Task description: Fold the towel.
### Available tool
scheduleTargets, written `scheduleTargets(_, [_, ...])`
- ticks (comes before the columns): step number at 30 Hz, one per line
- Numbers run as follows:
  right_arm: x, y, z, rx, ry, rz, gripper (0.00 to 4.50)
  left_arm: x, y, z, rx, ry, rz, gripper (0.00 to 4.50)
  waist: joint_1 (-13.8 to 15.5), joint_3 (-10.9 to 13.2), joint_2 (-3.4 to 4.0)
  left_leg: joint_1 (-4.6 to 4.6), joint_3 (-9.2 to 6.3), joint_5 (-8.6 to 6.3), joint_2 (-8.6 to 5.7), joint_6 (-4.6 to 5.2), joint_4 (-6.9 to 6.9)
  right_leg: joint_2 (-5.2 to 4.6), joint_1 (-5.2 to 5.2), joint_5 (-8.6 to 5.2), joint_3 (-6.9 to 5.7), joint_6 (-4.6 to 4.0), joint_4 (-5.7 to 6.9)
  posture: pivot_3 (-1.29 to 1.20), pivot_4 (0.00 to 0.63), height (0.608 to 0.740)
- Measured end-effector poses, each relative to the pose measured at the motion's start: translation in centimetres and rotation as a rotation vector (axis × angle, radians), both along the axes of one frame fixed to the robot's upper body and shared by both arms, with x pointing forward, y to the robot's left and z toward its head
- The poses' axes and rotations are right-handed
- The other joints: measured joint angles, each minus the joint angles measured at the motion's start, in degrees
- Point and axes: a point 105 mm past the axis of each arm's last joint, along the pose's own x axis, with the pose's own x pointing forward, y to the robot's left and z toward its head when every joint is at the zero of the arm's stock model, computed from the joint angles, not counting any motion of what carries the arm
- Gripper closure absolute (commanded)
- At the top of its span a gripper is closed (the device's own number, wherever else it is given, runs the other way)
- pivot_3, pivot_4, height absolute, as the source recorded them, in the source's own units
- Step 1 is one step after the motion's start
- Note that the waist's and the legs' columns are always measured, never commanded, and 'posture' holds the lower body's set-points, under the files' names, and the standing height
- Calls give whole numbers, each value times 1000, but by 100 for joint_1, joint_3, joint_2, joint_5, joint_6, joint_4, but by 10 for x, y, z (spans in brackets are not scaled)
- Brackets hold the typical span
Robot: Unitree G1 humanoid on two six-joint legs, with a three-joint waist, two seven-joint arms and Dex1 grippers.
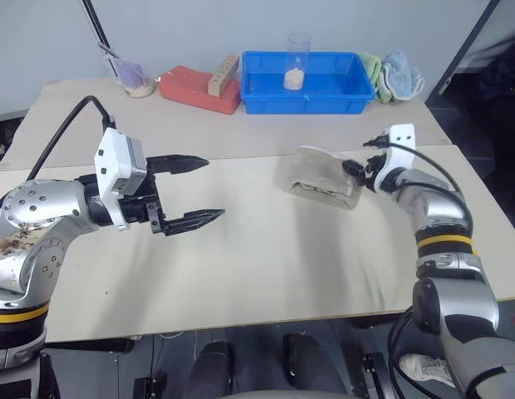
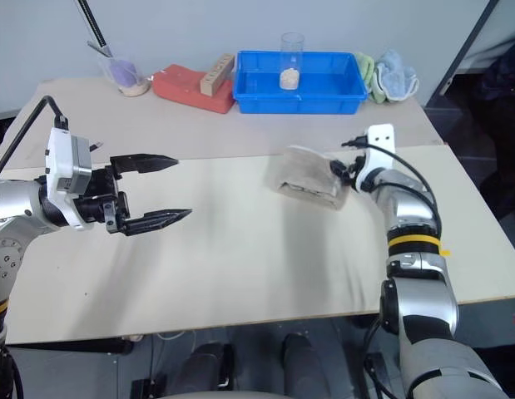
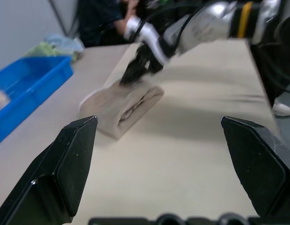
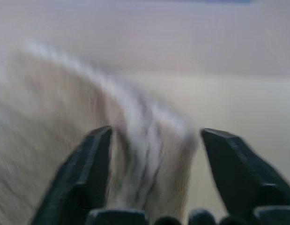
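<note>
The towel lies on the far right part of the table as a compact folded bundle, its layered edges facing the robot. The right gripper sits at the bundle's right end with its jaws spread, a ridge of cloth standing between the fingers but not pinched; it holds nothing. The left gripper hovers well apart on the left, fingers wide and empty. The folding looks close to done (the bundle is already several layers thick), so the step in hand seems to be letting go or tidying the last fold. To do that well, the right gripper should back straight out along its fingers, so the terry does not snag and drag the top layer open.
</note>
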Motion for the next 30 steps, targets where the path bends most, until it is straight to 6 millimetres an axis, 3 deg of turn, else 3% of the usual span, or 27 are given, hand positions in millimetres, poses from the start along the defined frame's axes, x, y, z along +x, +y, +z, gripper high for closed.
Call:
scheduleTargets(4, [-24,-1,49,-77,-158,134,531,8,35,-9,45,-8,222,0,16,1,1,-1,-11,-2,1,3,-2,-1,-1,0,-3,0,-4,0,150,740])
scheduleTargets(7, [-56,9,61,-189,-197,347,531,6,69,-25,125,8,402,0,26,1,2,9,-17,-4,1,6,-6,-3,9,-1,-3,1,-23,0,150,740])
scheduleTargets(9, [-75,16,54,-230,-172,475,531,2,81,-34,145,21,459,0,42,1,1,6,-15,-4,4,6,-3,-6,8,-1,-4,0,-38,0,150,740])
scheduleTargets(12, [-109,14,24,-373,-60,662,531,-10,106,-48,190,61,570,0,90,1,1,12,-10,-4,6,6,-2,-8,12,-2,-5,0,-40,0,150,740])
scheduleTargets(16, [-125,6,-1,-449,17,741,531,-19,117,-50,163,65,623,0,146,2,-1,23,17,-4,7,5,9,-9,19,-1,-1,0,-31,0,150,740])
scheduleTargets(19, [-131,3,-10,-453,42,759,531,-23,117,-51,153,71,624,0,169,2,-1,25,19,-4,5,5,8,-8,17,-2,0,-1,-25,0,150,740])
scheduleTargets(30, [-132,-2,-10,-460,52,762,531,-20,113,-41,141,50,593,0,178,2,-1,23,19,-4,4,5,8,-6,17,-2,0,-1,-26,0,150,740])
